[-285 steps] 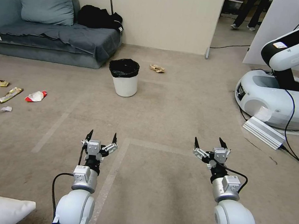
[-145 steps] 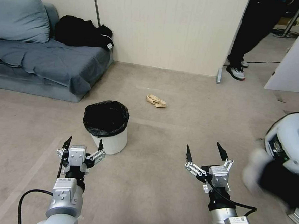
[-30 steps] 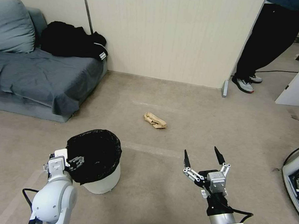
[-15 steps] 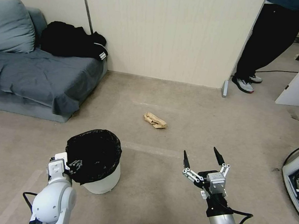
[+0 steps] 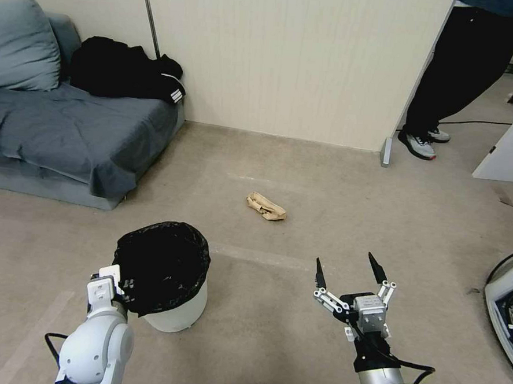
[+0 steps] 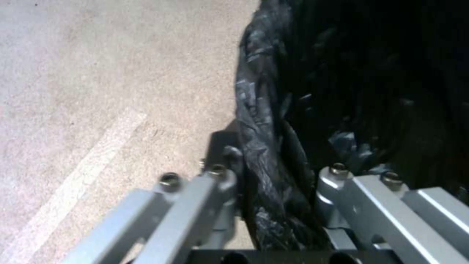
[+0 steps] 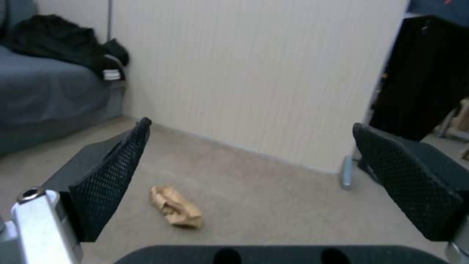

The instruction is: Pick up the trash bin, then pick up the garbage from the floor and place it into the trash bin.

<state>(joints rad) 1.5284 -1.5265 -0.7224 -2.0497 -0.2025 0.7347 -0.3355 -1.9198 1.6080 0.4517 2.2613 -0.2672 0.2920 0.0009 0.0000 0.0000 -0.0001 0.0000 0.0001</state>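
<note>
Gripping the bin point(image 5: 175, 309) rim w/ one finger each side of the black liner point(image 6: 273, 146), L claw point(image 5: 117, 285) is clamped at the near-left edge. R claw point(image 5: 348, 271) hovers wide open, nothing in it, w/ tan paper point(image 5: 265, 206) on the floor beyond it.

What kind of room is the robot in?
Probably a living-room-style space, maybe a test room: there's a grey sofa with a cushion, beige carpet, and a trash bin with crumpled paper lying nearby.
</note>
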